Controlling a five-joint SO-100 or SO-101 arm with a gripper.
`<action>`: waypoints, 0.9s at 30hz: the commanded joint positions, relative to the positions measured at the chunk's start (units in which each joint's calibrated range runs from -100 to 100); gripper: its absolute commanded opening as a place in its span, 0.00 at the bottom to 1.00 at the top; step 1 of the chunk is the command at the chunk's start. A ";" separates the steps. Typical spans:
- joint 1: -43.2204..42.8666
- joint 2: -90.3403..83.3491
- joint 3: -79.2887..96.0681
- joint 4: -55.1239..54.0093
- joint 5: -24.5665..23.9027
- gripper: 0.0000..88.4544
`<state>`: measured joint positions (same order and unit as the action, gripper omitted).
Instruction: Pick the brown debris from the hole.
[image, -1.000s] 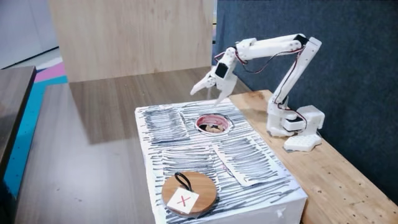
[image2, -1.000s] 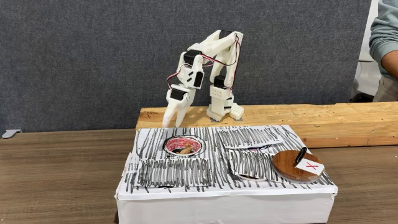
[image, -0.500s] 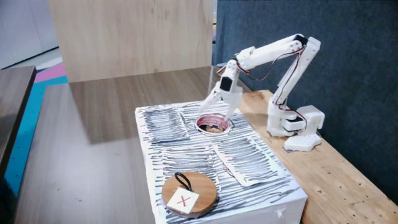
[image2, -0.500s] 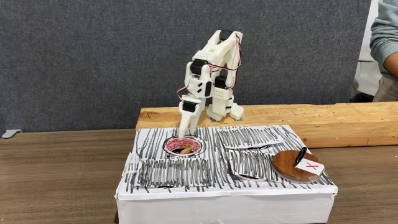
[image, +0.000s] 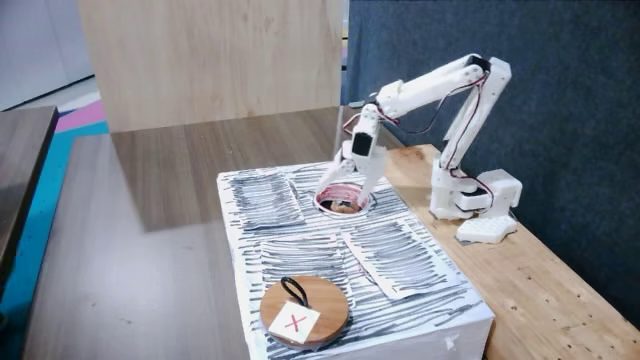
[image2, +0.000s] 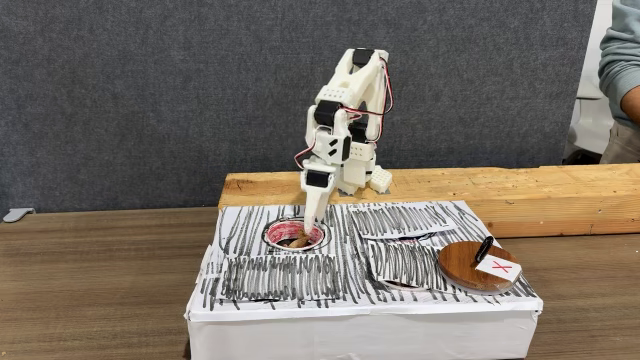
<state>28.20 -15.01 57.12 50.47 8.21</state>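
Surface (image2: 100, 280): dark wood-grain top, bare and wide on the 9 o'clock side of the box in both fixed views.

Plank (image2: 560, 195): pale raw timber, raised, running behind the box; carries the arm's base.

Box (image2: 360, 325): white sides, top covered in black-and-white scribbled stripes. Open striped room lies between the hole and the disc.

Arm (image: 440, 80): white printed links with red wiring, base at 3 o'clock of the hole in a fixed view (image: 460, 195), reaching out and bending steeply down.

Person's sleeve (image2: 620, 50): grey-green, at the 3 o'clock frame edge, well apart from the box.

Wooden disc (image2: 470, 268): round, brown, at the box's near corner, with a black loop and a white label bearing a red "X" (image2: 501, 267). No other writing is legible.

Hole (image2: 283, 231): round, white and reddish-pink rim, dark inside, near the box's far edge.

Tool (image2: 311, 232): pointing down, tip at the hole's rim on the 3 o'clock side; its jaws are apart.

Brown debris (image2: 296, 241): small tan lumps lying inside the hole, just beside the tool tip; also seen in a fixed view (image: 343, 208).
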 joint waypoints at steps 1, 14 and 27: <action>1.63 2.53 -1.02 -1.12 -2.29 0.40; 3.45 4.70 -8.08 -2.38 -7.33 0.40; 5.06 20.62 -16.31 -4.73 -10.76 0.40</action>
<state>32.24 5.34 42.47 45.69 -1.89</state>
